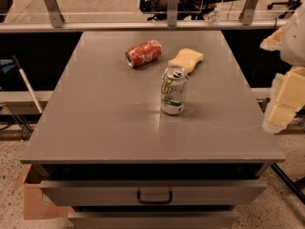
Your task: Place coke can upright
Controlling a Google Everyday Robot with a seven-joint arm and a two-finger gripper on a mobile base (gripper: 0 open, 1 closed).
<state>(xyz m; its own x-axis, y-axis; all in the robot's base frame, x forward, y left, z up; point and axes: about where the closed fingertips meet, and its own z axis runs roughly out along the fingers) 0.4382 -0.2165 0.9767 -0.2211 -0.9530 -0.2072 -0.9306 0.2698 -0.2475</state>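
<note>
The coke can (143, 53), red with white lettering, lies on its side on the far middle of the grey cabinet top (105, 118), its silver end facing left and towards me. My gripper (277, 114), with cream-coloured fingers, hangs at the right edge of the view, beyond the cabinet's right side. It is well apart from the coke can and holds nothing that I can see.
A silver-white and green 7UP can (174, 90) stands upright near the middle of the top. A yellow sponge (186, 59) lies just right of the coke can. A drawer with a dark handle (155, 197) is below the front edge. A cardboard box (32, 202) sits on the floor at lower left.
</note>
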